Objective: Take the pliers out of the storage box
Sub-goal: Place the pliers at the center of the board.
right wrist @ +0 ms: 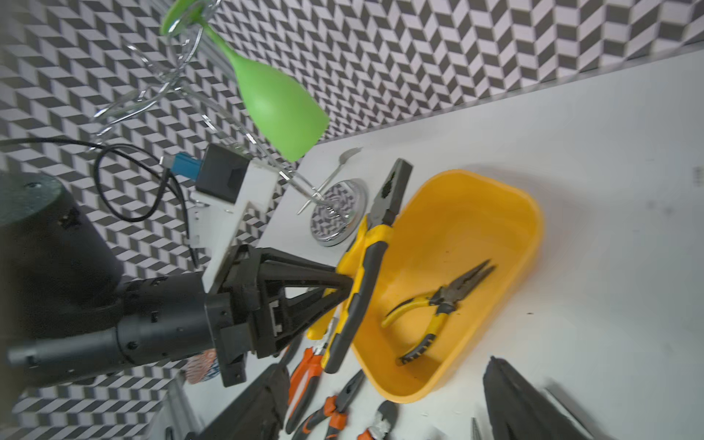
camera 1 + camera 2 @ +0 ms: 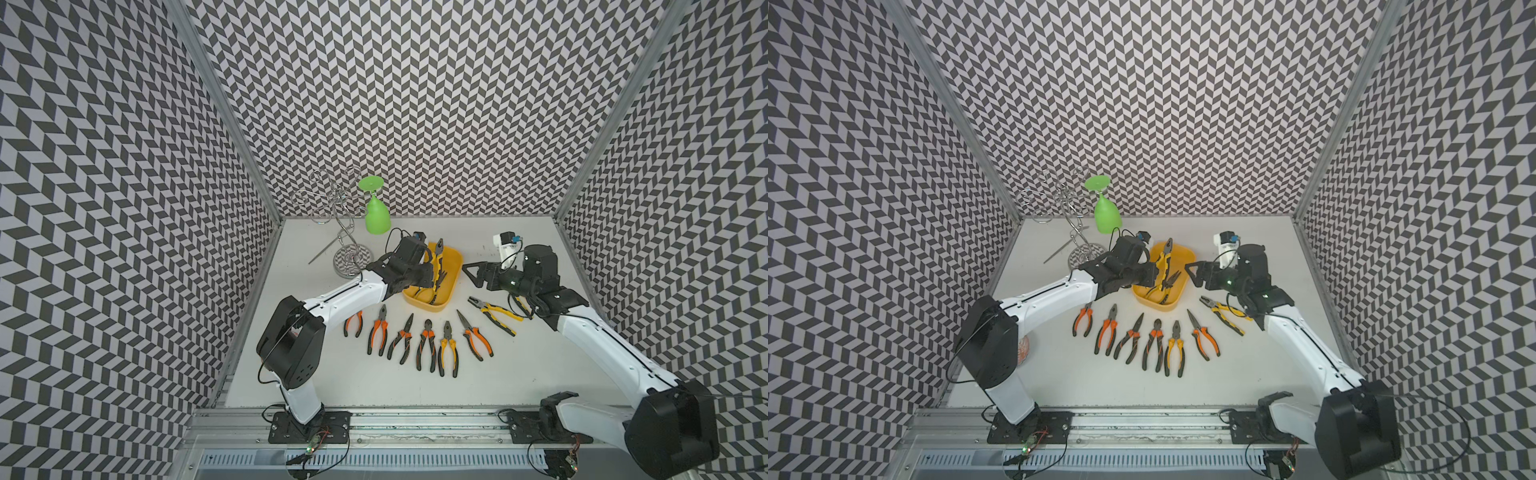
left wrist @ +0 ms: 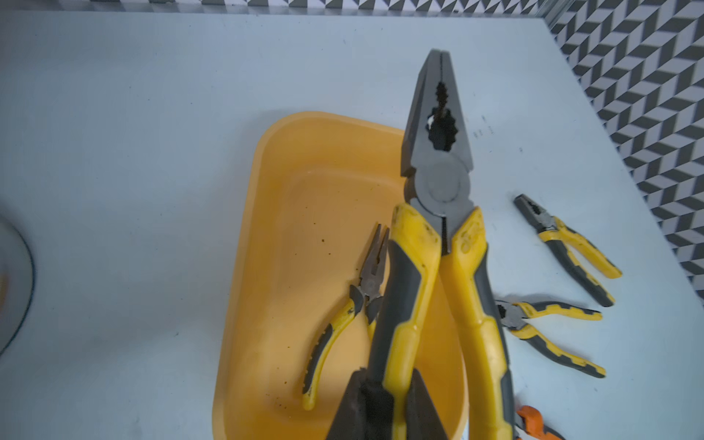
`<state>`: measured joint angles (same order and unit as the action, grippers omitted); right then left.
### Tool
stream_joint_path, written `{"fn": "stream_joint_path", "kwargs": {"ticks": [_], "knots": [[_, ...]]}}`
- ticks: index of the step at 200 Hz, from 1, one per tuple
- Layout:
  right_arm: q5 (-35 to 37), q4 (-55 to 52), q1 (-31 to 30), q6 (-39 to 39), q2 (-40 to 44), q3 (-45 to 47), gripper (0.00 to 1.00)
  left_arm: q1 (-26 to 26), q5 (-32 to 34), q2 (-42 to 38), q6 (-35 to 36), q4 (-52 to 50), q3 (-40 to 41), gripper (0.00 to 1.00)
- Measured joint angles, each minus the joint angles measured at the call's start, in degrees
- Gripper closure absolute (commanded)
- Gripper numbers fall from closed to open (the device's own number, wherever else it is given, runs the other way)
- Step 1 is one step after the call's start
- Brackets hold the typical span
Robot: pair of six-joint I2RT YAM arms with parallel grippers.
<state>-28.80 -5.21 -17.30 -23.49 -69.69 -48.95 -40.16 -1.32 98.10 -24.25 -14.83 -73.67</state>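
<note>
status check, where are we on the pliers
Left end effector shut on large yellow-and-black pliers, held above storage box. Right end effector open, empty. Small needle-nose pliers in box; nothing blocking.

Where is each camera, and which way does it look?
Top views: high at the front, looking down on the table; left arm and right arm show.
Left wrist: on the left arm, looking along the left end effector at the big yellow pliers it grips over the storage box.
Right wrist: on the right arm, looking across at the left end effector; its own fingers show.
Shared: both wrist views show the small pliers in the box.
</note>
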Motion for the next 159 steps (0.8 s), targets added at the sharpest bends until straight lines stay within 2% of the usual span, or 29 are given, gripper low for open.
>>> {"fn": "stream_joint_path", "kwargs": {"ticks": [38,86,130,159], "knots": [[-5.27,5.53,-2.1,-7.39,-5.25,-1.36,0.36,-0.39,-3.02,-4.11,-3.82,9.42,5.42,1.0],[-6.84,6.84,-3.17,-10.29,-9.44,-5.57,0.43,-2.32,-5.62,-5.01,-6.47,14.82,6.64,1.0],[-6.27,5.6,-3.63,-10.32,-11.32,-7.17,0.62,-3.58,-6.29,-5.01,-7.17,16.65,6.84,1.0],[-5.31,3.96,-3.56,-10.91,-11.54,-7.26,0.82,-4.0,-6.58,-5.01,-7.13,16.72,7.1,1.0]]}}
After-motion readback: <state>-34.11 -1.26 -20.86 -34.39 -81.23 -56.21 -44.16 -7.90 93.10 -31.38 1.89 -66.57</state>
